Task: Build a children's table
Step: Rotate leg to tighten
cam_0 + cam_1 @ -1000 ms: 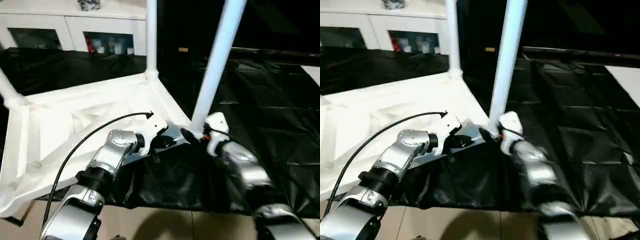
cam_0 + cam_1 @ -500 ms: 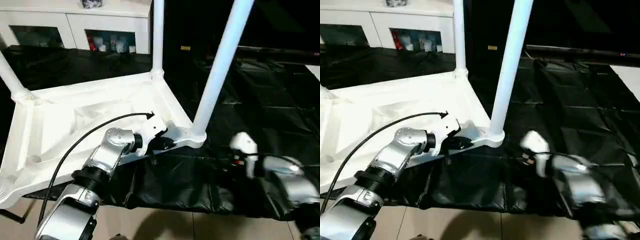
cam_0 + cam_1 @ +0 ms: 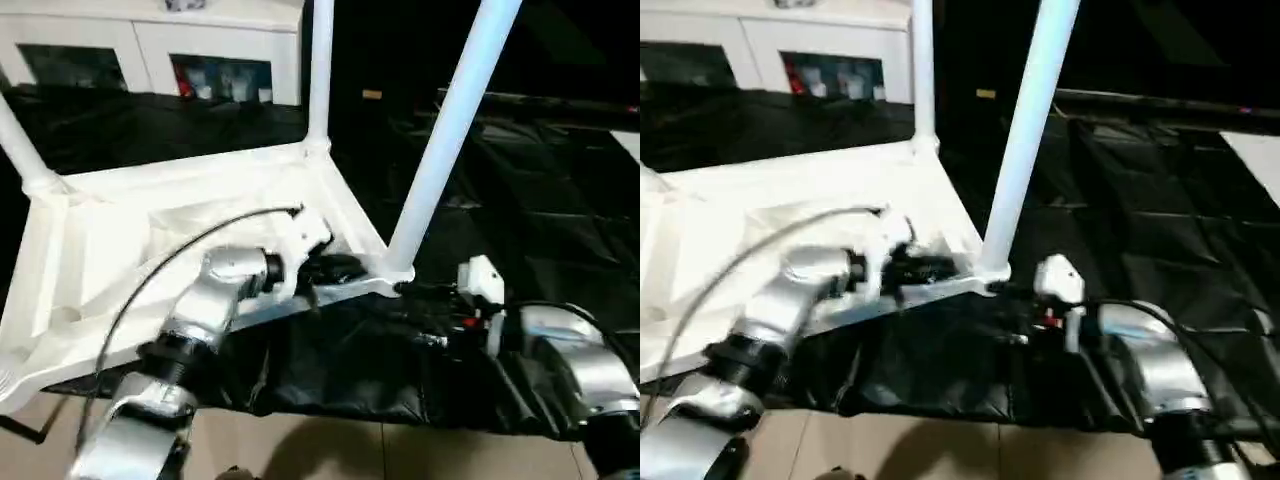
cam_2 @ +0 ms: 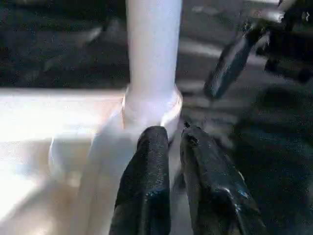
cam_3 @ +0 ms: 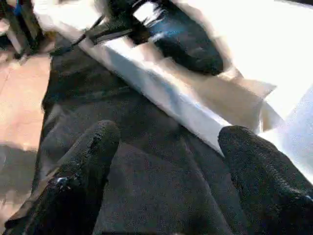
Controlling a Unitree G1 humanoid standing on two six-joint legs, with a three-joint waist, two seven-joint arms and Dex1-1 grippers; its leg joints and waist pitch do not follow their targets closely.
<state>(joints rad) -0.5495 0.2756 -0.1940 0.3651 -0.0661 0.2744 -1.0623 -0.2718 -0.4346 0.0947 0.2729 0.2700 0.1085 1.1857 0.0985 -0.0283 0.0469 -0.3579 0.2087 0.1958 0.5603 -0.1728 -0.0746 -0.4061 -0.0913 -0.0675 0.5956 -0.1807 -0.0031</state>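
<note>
The children's table lies upside down; its white top [image 3: 150, 230] rests on the black cloth. Three white legs stand up from its corners: a near one [image 3: 440, 150], a far one [image 3: 320, 70] and a left one [image 3: 20, 150]. My left gripper [image 3: 335, 268] is at the top's near rim, right by the near leg's socket [image 4: 149, 105]. In the left wrist view its fingers [image 4: 151, 147] stand a narrow gap apart with nothing between them. My right gripper [image 5: 168, 142] hangs wide open and empty over the cloth, just right of that corner, apart from the leg.
The black-covered work table [image 3: 540, 200] stretches away to the right and behind. White cabinets [image 3: 150, 40] line the back wall. Tan floor [image 3: 300, 450] shows below the table's near edge. A black cable [image 3: 200, 235] arcs over my left forearm.
My right gripper has left the near leg's base and drawn back right and toward me. My left gripper's fingers have parted slightly at the rim.
</note>
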